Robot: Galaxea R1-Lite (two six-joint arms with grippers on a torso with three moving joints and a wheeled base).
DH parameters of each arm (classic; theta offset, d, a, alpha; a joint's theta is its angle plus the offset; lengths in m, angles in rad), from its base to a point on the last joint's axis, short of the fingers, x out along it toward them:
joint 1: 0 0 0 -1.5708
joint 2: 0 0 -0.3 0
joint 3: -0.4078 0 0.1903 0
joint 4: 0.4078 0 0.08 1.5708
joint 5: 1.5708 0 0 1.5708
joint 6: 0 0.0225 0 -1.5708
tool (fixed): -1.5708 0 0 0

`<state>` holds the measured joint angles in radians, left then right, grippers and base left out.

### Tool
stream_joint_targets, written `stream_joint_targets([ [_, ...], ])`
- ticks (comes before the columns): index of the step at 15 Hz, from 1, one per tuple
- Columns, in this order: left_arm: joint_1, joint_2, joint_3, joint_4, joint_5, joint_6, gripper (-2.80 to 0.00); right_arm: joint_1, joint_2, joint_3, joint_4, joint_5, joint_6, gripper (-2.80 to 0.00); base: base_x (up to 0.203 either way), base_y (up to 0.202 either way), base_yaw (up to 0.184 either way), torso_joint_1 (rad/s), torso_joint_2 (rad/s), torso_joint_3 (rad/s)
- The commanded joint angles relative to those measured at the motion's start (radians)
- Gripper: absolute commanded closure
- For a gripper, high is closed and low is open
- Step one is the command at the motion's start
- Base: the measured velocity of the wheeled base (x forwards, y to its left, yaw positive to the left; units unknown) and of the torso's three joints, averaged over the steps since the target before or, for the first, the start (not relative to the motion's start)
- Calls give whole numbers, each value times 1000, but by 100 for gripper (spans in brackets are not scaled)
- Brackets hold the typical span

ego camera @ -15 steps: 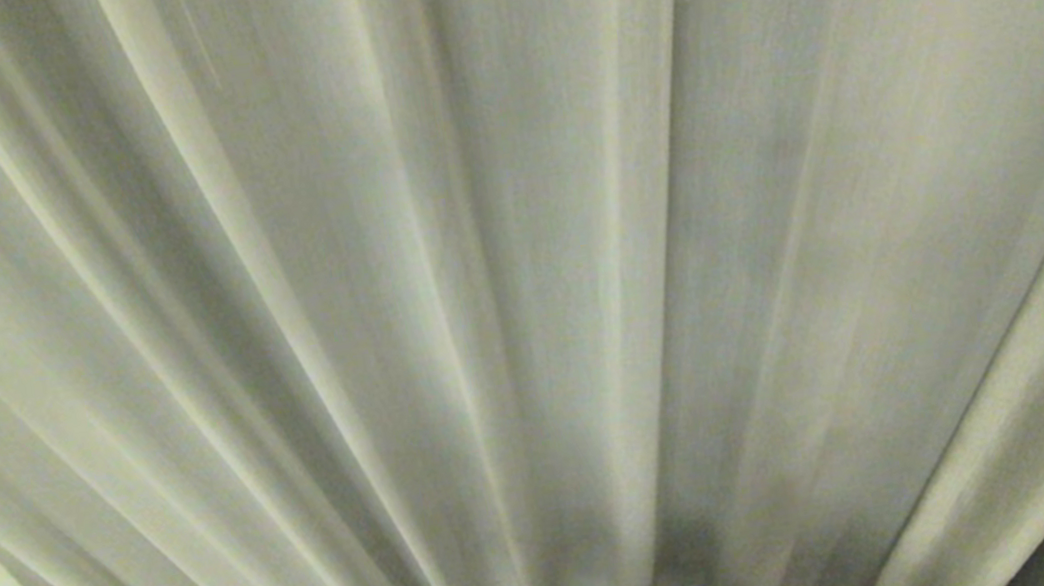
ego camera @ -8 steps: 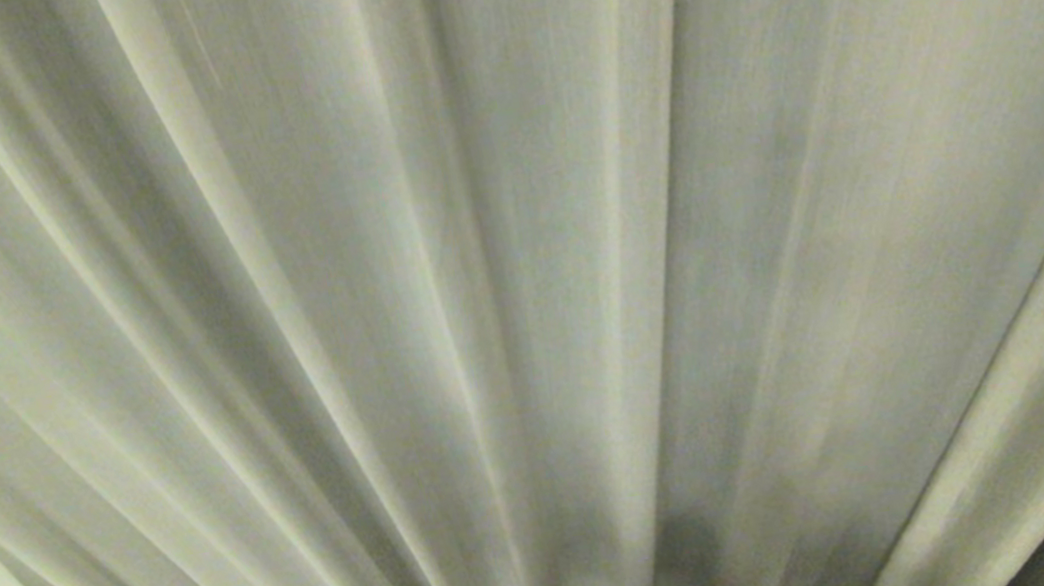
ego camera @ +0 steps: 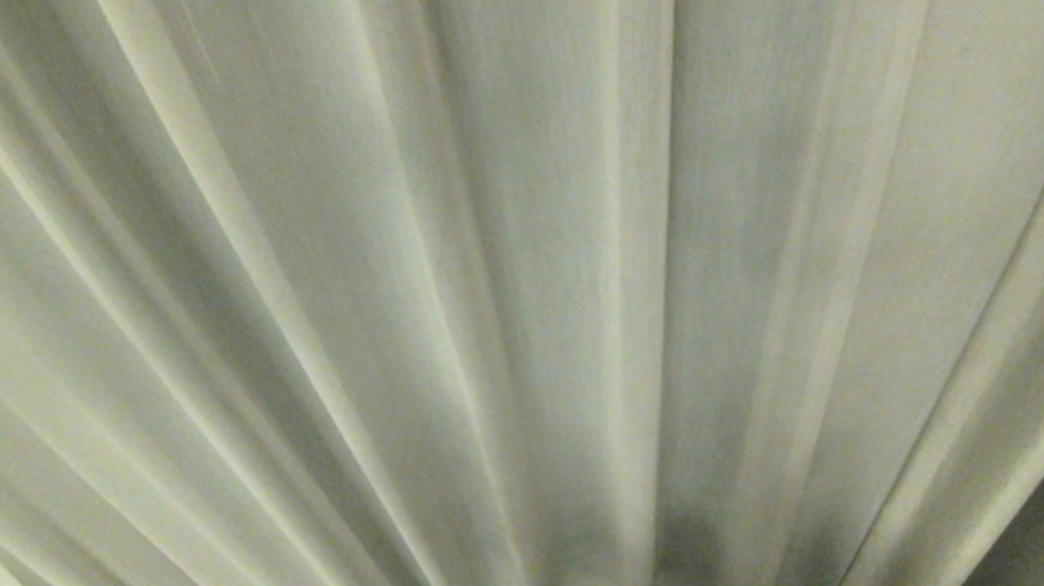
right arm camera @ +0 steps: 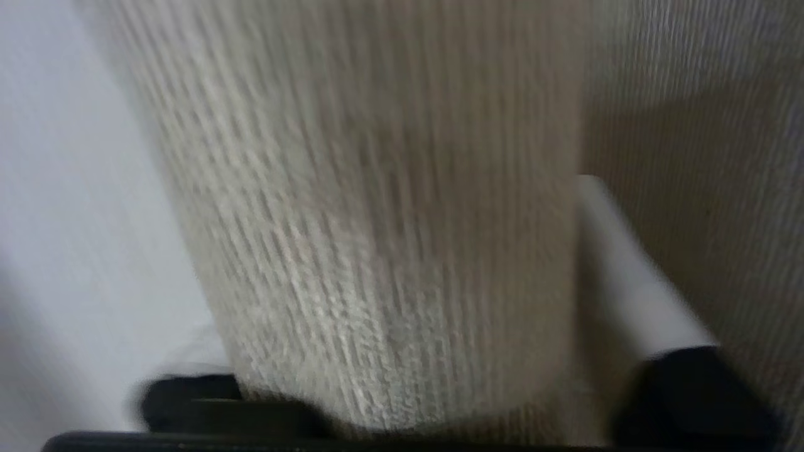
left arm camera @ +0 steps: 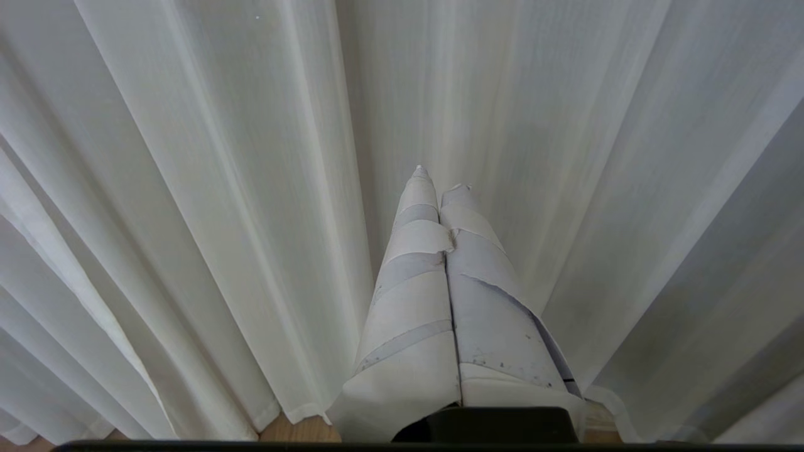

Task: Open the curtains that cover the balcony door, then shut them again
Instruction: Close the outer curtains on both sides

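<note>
Head view is filled edge to edge by the curtains (ego camera: 518, 263), cream fabric in long pleats that fan out from the lower middle of the picture; neither arm shows there, and no glass or frame of the balcony door can be seen behind the cloth.

From the left wrist view, the left pincer (left arm camera: 438, 177) points at the hanging panels with its two tape-wrapped fingers (left arm camera: 411, 289) pressed flat together, clenched on nothing. Its tips sit just before a fold without any cloth between them. Below the hem a strip of wooden floor (left arm camera: 301, 430) shows.

From the right wrist view, a thick fold of the curtains (right arm camera: 377, 251) runs straight down between the right pincer's (right arm camera: 402, 351) fingers, its woven ribbing close against the lens. One pale finger (right arm camera: 628, 289) stands clear on one side of the fold, the other is mostly hidden behind the cloth. The jaws are spread around the fold; whether they press on it I cannot tell.
</note>
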<state>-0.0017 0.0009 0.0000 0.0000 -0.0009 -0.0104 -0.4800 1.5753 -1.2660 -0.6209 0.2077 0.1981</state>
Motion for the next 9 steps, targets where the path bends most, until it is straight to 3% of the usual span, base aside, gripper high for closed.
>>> stream_joint_targets([
  [1, 0, -1, 0, 0, 0, 0, 0, -3, 6, -1, -3, 12, 1, 0, 0, 0, 0, 0, 0, 0],
  [9, 0, -1, 0, 0, -1, 0, 0, -6, -82, 21, 3, 69, -7, 0, 0, 0, 0, 0, 0, 0],
])
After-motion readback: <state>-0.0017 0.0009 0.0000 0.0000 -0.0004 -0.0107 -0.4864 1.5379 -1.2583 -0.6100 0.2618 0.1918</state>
